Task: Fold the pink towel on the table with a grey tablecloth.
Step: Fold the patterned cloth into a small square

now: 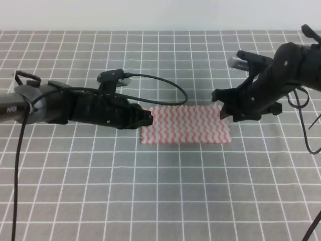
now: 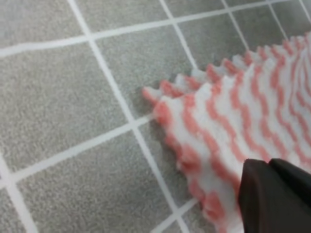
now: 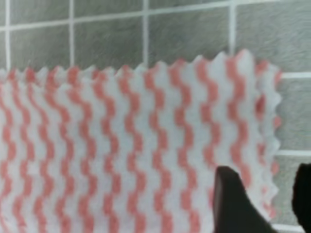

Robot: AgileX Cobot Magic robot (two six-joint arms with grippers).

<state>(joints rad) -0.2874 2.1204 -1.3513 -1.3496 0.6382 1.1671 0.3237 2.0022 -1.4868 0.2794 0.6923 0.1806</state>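
Two grippers sit at the two short ends of the pink towel (image 1: 184,124), which lies flat near the middle of the table with a grey tablecloth (image 1: 160,201). It looks like a long strip now, so I judge one fold may already be made, though I cannot be sure. On my left, the left gripper (image 1: 146,118) is at the towel's 9 o'clock end, right at the edge. In the left wrist view I see two dark fingertips (image 2: 272,194) over the towel (image 2: 243,121) at 5 o'clock, with a zigzag corner poking out toward 9 o'clock. I cannot tell if this gripper is wide or narrow, or if it has pinched any cloth. On my right, the right gripper (image 1: 224,111) is at the towel's 3 o'clock end. The right wrist view shows two dark fingertips (image 3: 233,204) with a gap between them, so it looks parted, and the towel edge (image 3: 146,145) runs between them, not yet squeezed. I think the step in hand is taking hold of the ends. Next I would need both grippers to close on the cloth, lift a little, and bring one end over to meet the other. Only the high view shows the whole towel; the wrist views show the zigzag edges up close.
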